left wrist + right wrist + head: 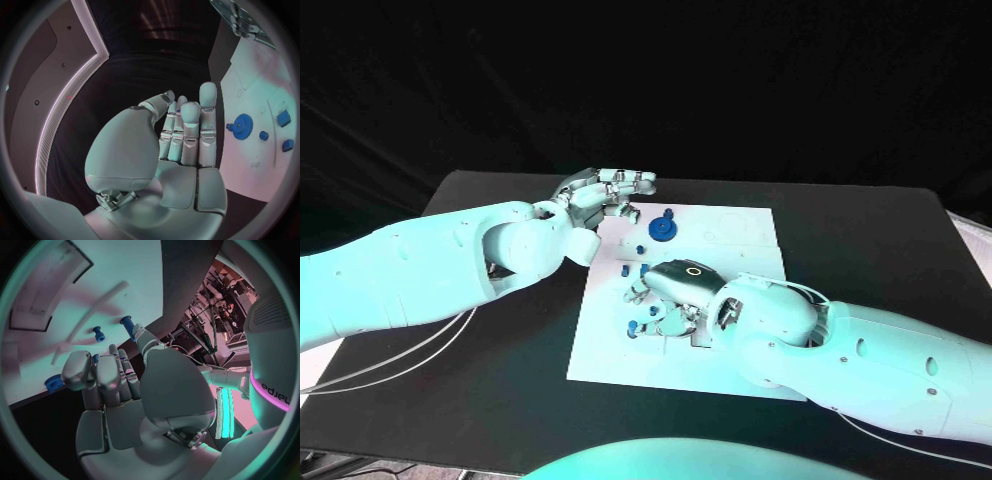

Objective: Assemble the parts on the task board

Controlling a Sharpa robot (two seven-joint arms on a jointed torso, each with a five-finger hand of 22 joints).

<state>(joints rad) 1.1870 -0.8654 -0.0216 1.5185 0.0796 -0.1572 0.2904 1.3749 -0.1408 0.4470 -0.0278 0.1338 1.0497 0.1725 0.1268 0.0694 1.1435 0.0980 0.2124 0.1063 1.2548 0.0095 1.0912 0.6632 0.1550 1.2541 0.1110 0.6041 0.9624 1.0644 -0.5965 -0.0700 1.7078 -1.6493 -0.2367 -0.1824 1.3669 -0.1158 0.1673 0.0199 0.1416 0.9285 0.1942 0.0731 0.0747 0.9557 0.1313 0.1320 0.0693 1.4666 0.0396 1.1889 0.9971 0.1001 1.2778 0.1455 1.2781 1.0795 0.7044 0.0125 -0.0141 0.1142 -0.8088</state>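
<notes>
Blue gear (pixel 664 229) just beside left hand (pixel 606 194)

Legible markings: one found.
The right wrist view shows short dark lettering, reversed and not clearly readable, on a white robot body panel (pixel 275 390) just beside a pink light band.

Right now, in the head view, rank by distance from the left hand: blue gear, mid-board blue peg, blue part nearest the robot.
1. Blue gear, at the task board's far end, beside the left hand.
2. Blue peg, mid-board, left side.
3. Small blue part, nearest the robot, by the right hand.
</notes>
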